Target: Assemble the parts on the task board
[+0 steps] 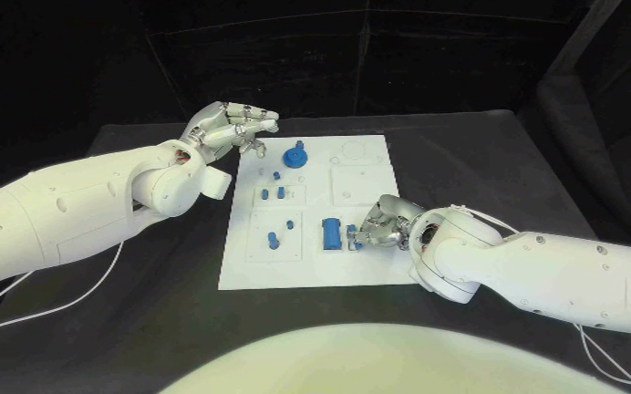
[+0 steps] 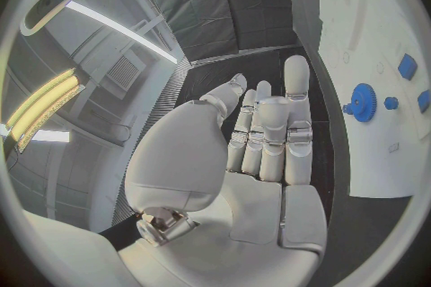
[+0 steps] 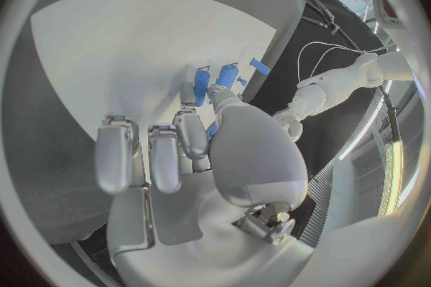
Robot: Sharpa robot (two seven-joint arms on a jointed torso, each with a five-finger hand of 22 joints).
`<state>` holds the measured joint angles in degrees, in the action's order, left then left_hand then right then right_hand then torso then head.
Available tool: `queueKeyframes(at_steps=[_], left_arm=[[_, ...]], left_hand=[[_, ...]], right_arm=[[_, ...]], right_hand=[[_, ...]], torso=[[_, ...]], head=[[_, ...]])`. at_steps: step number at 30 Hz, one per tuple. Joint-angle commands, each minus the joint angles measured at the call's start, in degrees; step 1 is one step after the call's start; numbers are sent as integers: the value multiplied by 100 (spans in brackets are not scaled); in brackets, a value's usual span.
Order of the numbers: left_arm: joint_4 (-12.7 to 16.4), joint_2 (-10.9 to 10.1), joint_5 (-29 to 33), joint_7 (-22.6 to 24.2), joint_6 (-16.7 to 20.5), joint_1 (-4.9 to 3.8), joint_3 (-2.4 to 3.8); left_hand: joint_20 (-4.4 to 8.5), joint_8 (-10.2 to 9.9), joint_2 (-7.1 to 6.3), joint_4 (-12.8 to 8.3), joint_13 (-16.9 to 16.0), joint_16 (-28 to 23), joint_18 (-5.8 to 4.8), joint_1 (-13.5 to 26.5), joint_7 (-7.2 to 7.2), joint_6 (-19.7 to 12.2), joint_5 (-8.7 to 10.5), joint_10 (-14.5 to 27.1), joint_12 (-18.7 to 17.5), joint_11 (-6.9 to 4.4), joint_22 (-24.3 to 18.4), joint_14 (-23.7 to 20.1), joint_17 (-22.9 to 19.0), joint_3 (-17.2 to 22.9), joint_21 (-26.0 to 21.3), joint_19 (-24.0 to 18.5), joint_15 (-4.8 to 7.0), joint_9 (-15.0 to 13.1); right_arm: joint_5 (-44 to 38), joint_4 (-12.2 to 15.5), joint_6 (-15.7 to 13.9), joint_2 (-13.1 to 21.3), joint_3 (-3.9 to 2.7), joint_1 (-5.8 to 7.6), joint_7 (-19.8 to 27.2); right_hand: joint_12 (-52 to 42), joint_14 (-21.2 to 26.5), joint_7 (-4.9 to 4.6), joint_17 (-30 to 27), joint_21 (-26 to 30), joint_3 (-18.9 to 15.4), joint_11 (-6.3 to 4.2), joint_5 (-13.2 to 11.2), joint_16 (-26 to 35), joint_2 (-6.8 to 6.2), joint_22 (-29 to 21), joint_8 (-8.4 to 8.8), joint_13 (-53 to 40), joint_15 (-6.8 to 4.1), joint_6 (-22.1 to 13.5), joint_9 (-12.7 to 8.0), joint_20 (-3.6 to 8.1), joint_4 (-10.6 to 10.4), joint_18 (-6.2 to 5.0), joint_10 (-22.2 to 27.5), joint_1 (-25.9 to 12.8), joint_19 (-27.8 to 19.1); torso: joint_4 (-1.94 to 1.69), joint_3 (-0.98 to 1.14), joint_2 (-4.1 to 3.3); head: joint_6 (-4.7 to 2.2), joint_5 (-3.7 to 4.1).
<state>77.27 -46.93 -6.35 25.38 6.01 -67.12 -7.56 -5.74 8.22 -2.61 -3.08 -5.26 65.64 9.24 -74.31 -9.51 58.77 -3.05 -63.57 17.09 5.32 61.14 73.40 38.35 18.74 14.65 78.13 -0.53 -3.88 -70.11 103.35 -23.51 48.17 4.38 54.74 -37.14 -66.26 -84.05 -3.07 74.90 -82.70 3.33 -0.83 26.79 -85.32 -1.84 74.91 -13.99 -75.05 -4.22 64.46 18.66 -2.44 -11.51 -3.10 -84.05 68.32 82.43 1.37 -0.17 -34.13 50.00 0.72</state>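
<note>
A black table fills the scene, with a white task board lying lengthwise at its middle, its long side running away from the robot.

The left arm enters from the left. Its left hand hangs off the board's far left corner, over bare table. In the left wrist view its fingers are straight and side by side, with nothing in the palm: the hand is released. A blue gear stands on the board just beside this hand, toward the board's middle.

The right arm enters from the lower right. Its right hand sits low over the near part of the board, fingers pointing toward the board's left side. Its fingertips meet a small blue part, and the right wrist view shows blue pieces right at the fingertips. It looks like a pinch, but whether the part is truly grasped cannot be told.

Just past the fingertips lies a larger blue block, its long axis parallel to the board's long side. Smaller blue parts lie further left and toward the far end.

The key relation: the near parts lie directly ahead of the right hand, which is much nearer to them than the left; the gear belongs to the left hand's side.
</note>
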Motion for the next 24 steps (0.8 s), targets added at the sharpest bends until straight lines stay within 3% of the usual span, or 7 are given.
queueKeyframes(at_steps=[1,5,8,10,15,18,24], left_arm=[[10,5,20,14,-77,-8,5],[8,6,20,10,-82,-8,5],[7,8,20,9,-84,-8,5],[5,10,20,9,-85,-8,5],[2,12,20,8,-87,-8,5],[1,12,20,8,-87,-8,5],[-7,15,20,10,-89,-8,5]], left_hand=[[-18,16,59,-9,-8,-6,108,5,7,-1,16,43,21,-15,-6,-34,-5,-31,-22,-2,13,-2],[-18,16,59,-9,-8,-6,108,5,7,-1,16,43,21,-15,-6,-34,-5,-31,-22,-2,13,-2],[-18,16,59,-9,-8,-6,108,5,7,-1,16,43,21,-15,-6,-34,-5,-31,-22,-2,13,-2],[-18,16,59,-9,-8,-6,108,5,7,-1,16,43,21,-15,-6,-34,-5,-31,-22,-2,13,-2],[-18,16,59,-9,-8,-6,108,5,7,-1,16,43,21,-15,-6,-34,-5,-31,-22,-2,13,-2],[-18,16,59,-9,-8,-6,108,5,7,-1,16,43,21,-15,-6,-34,-5,-31,-22,-2,13,-2],[-18,16,59,-9,-8,-6,108,5,7,-1,16,43,21,-15,-6,-34,-5,-31,-22,-2,13,-2]], right_arm=[[-3,25,32,-15,-2,6,81],[-36,25,7,-11,-2,6,99],[-70,13,-17,-4,-2,6,103],[-87,2,-26,-1,-2,7,105],[-128,-24,-32,18,-2,7,114],[-142,-17,-21,36,-2,7,146],[-47,25,-117,123,-2,7,527]], right_hand=[[-25,-443,18,736,-31,-35,-56,28,-43,9,583,-46,-83,-48,72,42,41,-69,52,-62,-112,28],[-45,-447,51,760,-44,-155,-82,98,-55,36,603,-102,-101,-72,132,121,66,-189,57,-83,-240,44],[-37,-447,57,759,-43,-246,-87,-11,-54,38,604,-119,-100,-78,137,161,76,-265,57,-87,-318,44],[-29,-446,59,758,-42,-312,-90,-185,-53,45,603,-127,-99,-80,132,190,80,-317,57,-88,-362,43],[-14,-444,64,752,-40,-556,-92,-970,-47,94,608,-152,-106,-85,105,298,86,-455,58,-94,-423,45],[-9,-445,65,753,-40,-591,-93,-1030,-48,104,610,-156,-106,-85,97,320,87,-446,58,-93,-389,46],[30,-434,41,705,-12,-617,-78,-943,-18,111,581,-125,-99,-81,-12,381,87,-186,50,-73,34,19]], torso=[[0,-1,-1],[0,-2,-1],[2,-4,4],[0,-4,7],[-4,-1,4],[2,1,4],[5,-1,12]], head=[[0,3],[0,5],[0,1],[0,5],[0,8],[0,4],[0,4]])
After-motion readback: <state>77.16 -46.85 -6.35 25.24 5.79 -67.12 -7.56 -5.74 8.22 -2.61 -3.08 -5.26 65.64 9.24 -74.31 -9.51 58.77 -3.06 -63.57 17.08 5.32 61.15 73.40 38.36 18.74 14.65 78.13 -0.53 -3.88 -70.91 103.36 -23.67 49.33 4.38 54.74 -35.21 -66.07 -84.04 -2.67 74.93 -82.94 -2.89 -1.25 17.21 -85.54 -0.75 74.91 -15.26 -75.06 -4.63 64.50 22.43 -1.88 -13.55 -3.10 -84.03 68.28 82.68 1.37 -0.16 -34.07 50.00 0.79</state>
